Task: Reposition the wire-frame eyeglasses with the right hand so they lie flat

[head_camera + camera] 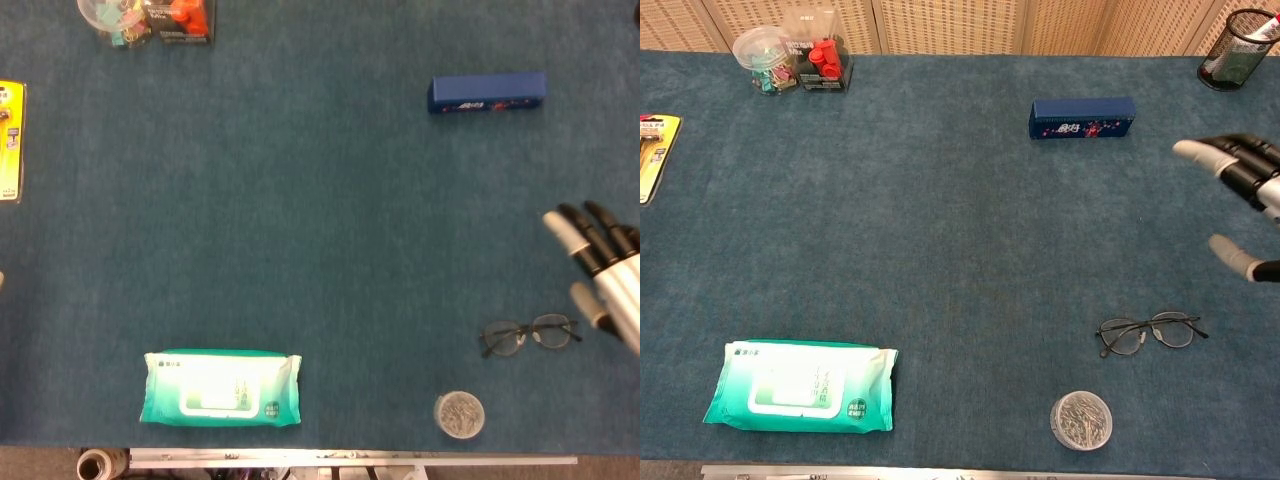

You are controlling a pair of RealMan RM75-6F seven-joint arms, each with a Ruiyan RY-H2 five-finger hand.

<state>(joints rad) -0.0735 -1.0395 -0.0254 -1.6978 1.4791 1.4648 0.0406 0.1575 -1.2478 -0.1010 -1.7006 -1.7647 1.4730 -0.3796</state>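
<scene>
Eyeglasses: the wire-frame eyeglasses are lying on the blue table, both lenses showing, just above a small round tin.
Right hand: the right hand is hovering apart from them at the frame's right edge, released, fingers spread, grasping nothing.
Step in hand: appearing to be the retreat; clearing upward avoids snagging the frame.

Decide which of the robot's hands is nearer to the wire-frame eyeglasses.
Right. The right hand hangs open just beyond and right of the eyeglasses, not touching them. The left hand just shows at the head view's left edge, much farther from them.
</scene>
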